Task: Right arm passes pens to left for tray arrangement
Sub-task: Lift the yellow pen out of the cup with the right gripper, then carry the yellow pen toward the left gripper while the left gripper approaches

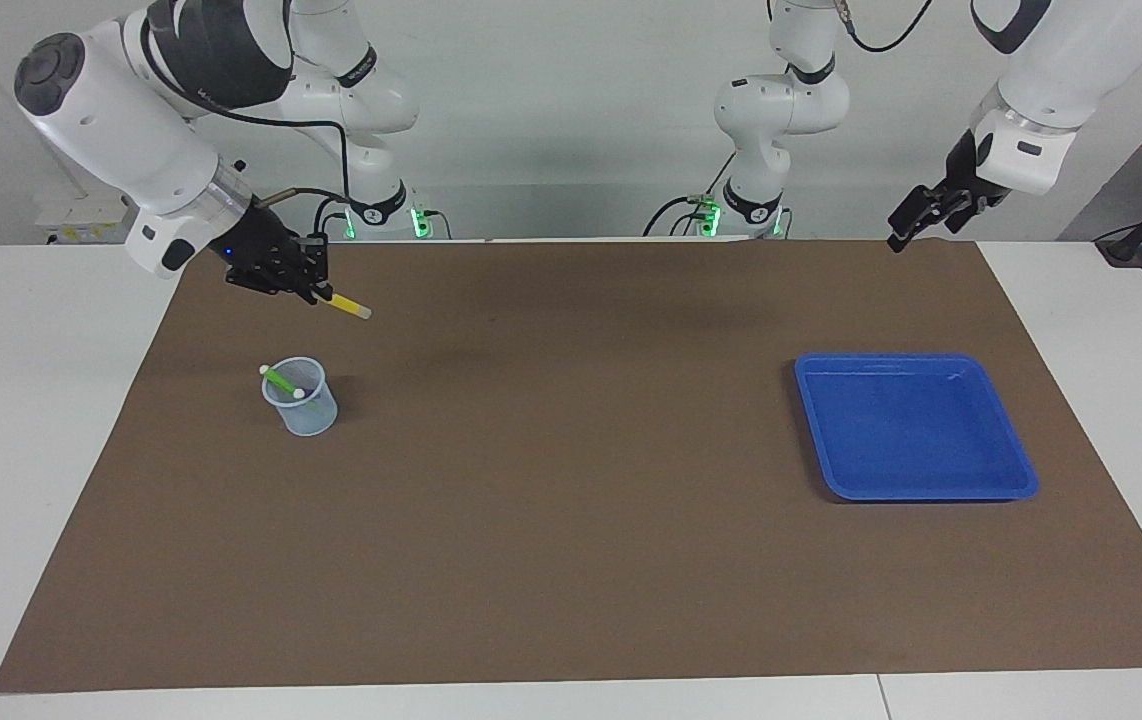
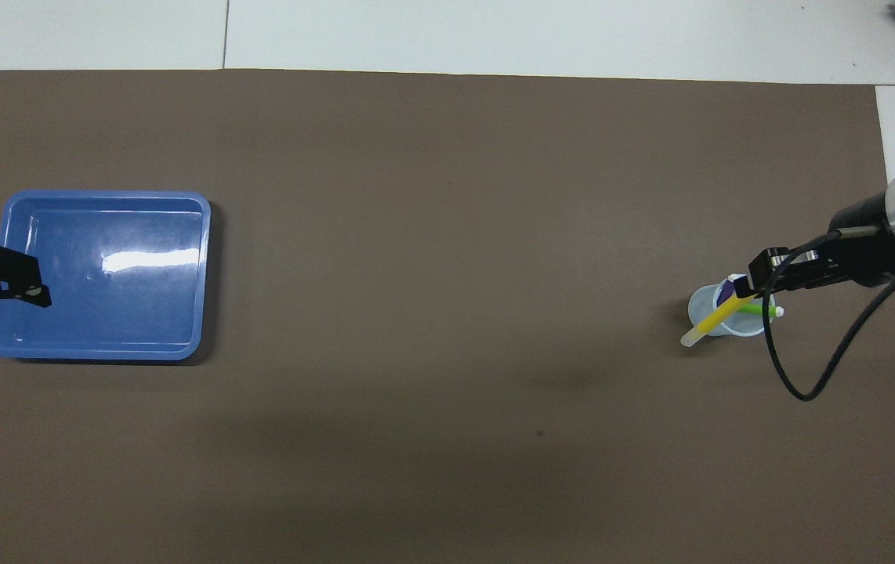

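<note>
Right claw [image 1: 316,290]: closed on the yellow pen [image 1: 346,306], up in the air over the brown mat [image 1: 571,520], above the strip between the cup and the mat's robot-side edge. In the overhead view it covers part of the cup.
Yellow pen: held by one end, tilted; its pale free end points toward the middle of the desk and slightly down. Clear of the cup and of the mat.
Cup [image 1: 302,400]: small, see-through, pale blue; stands upright on the mat near the corner at the right arm's end, robot side.
Green pen [image 1: 281,380]: in the cup, leaning across its mouth, pale tip over the rim.
Purple pen [image 2: 725,294]: in the cup, seen only from overhead, mostly under the claw; cannot tell how it leans.
Left claw [image 1: 916,215]: fingers spread open, holding nothing; raised high over the mat near the middle of its edge at the left arm's end. From overhead it overlaps the tray's outer rim, but the facing view shows it well above and apart.
Left arm: starting to move.
Tray [image 1: 991,490]: bright blue, flat on the mat toward the left arm's end, no pens in it; well apart from the cup.
Mat: covers most of the white desk [image 1: 21,420], with bare desk showing along every edge but the robot-side one.
</note>
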You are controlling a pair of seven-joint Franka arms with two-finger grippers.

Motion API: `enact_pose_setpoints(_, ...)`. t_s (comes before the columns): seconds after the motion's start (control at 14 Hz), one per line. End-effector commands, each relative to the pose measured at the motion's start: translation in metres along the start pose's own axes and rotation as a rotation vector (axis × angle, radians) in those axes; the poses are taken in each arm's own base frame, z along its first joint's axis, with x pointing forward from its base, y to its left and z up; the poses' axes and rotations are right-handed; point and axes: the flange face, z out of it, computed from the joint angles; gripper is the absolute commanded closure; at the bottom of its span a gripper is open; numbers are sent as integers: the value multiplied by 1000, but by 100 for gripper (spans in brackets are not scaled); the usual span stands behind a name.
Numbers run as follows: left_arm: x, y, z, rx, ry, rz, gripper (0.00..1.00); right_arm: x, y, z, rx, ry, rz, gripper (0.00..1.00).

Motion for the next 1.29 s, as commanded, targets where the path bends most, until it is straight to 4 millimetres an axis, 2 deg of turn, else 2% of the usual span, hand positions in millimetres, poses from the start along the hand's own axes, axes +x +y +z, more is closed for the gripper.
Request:
enact_pose_setpoints(0.0, -19, 7, 11, -59, -23, -188, 0, -2, -9, -2, 101, 5, 7, 100)
enact_pose_setpoints(0.43, -52, 62, 33, -163, -72, -524, 0, -3, -40, 7, 243, 2, -21, 100)
enact_pose_setpoints(0.57, -71, 91, 41, -204, -102, -712, 0, -5, -55, 15, 296, 22, -28, 100)
enact_pose_setpoints(0.79, -108, 146, 52, -264, -106, -948, 0, -8, -67, 25, 368, 34, -28, 100)
enact_pose_setpoints(0.86, -118, 158, 55, -275, -108, -977, 0, -8, -73, 28, 392, 29, -33, 100)
enact_pose_setpoints(1.22, -160, 203, 59, -328, -157, -1096, 0, -16, -75, 45, 525, 75, -37, 100)
